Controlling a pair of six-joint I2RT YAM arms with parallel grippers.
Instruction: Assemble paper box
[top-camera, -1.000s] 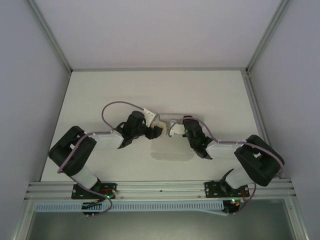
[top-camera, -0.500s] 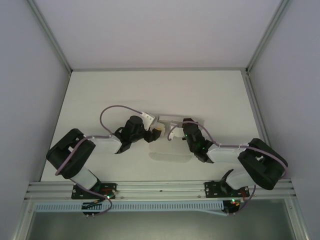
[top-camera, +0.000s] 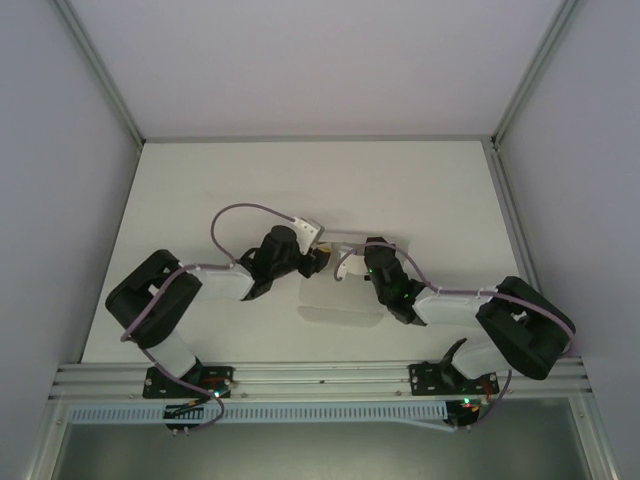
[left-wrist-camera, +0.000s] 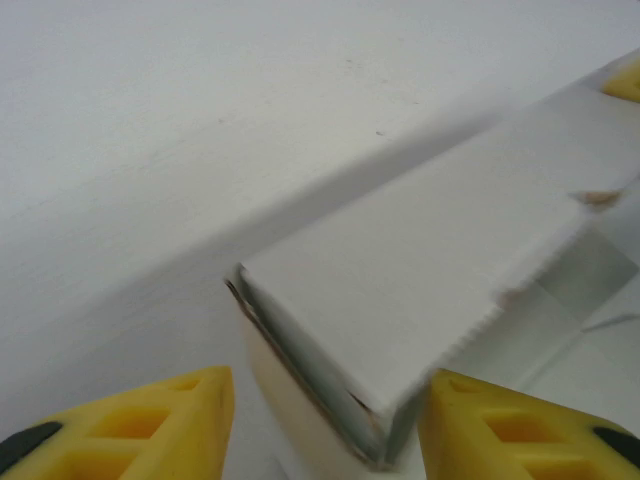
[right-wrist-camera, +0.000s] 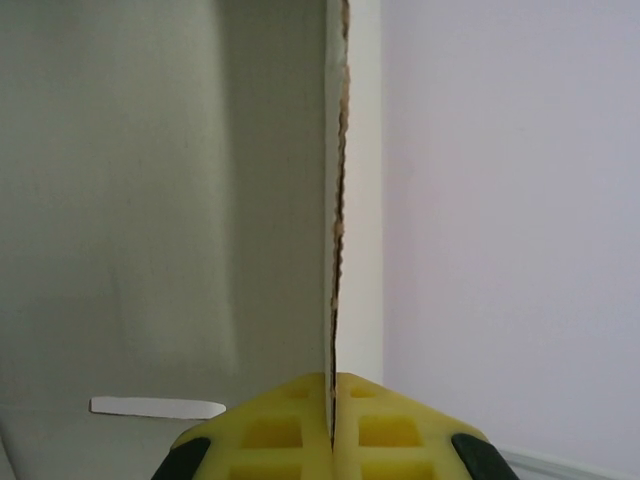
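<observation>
The right gripper (right-wrist-camera: 333, 418) has its two yellow fingers (right-wrist-camera: 265, 432) pressed together on the raw edge of a thin cardboard panel. That edge runs straight up the right wrist view from between the pads. The panel belongs to the paper box (right-wrist-camera: 280, 220), whose shaded white wall lies to the left of the edge, with a small white flap low beside the fingers.

The left gripper (left-wrist-camera: 325, 430) stands with its jaws apart, one yellow finger (left-wrist-camera: 140, 425) on each side of a folded corner of the paper box (left-wrist-camera: 400, 290). The corner sits in the gap. A sliver of space shows at the left finger, and whether the right finger touches the cardboard cannot be told, as this view is blurred.

From above, the left gripper (top-camera: 318, 262) and right gripper (top-camera: 351, 268) face each other near the middle of the white table (top-camera: 200, 190). The paper box (top-camera: 335, 298) lies between and just below them, white on white, so its outline is faint. Both arms reach in from their bases on the aluminium rail (top-camera: 320, 378) at the near edge.
</observation>
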